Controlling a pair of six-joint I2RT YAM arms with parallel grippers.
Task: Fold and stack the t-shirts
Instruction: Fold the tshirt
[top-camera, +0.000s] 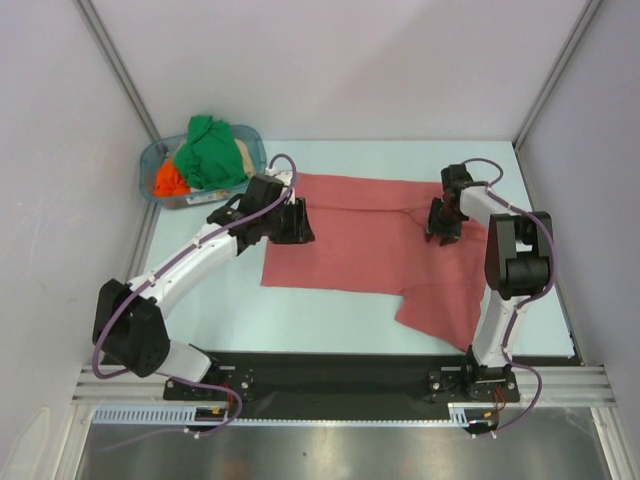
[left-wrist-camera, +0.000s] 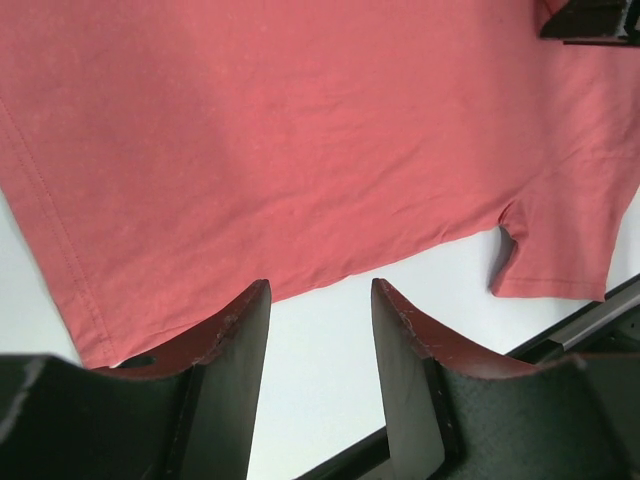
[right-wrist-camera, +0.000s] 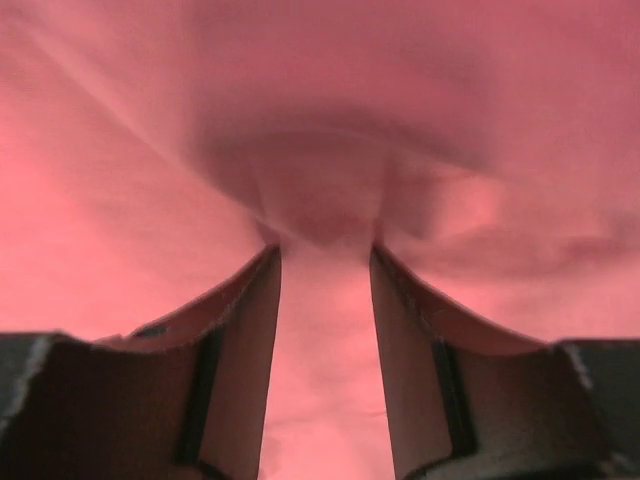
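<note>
The salmon-red t-shirt (top-camera: 370, 240) lies spread flat on the table, one sleeve hanging toward the front right. My left gripper (top-camera: 295, 222) hovers over its left edge; in the left wrist view the gripper (left-wrist-camera: 320, 290) is open and empty, with bare table between the jaws and the shirt (left-wrist-camera: 300, 130) just beyond the tips. My right gripper (top-camera: 440, 225) is down on the shirt's right part. In the right wrist view the gripper (right-wrist-camera: 325, 255) has its jaws apart, with the cloth (right-wrist-camera: 150, 150) bunched into a small ridge at the tips.
A clear blue-tinted tub (top-camera: 150, 185) at the back left holds a green shirt (top-camera: 212, 150), an orange one (top-camera: 168, 180) and a beige one (top-camera: 243, 152). Grey walls enclose the light table (top-camera: 330, 310). The black base rail (top-camera: 330, 375) runs along the near edge.
</note>
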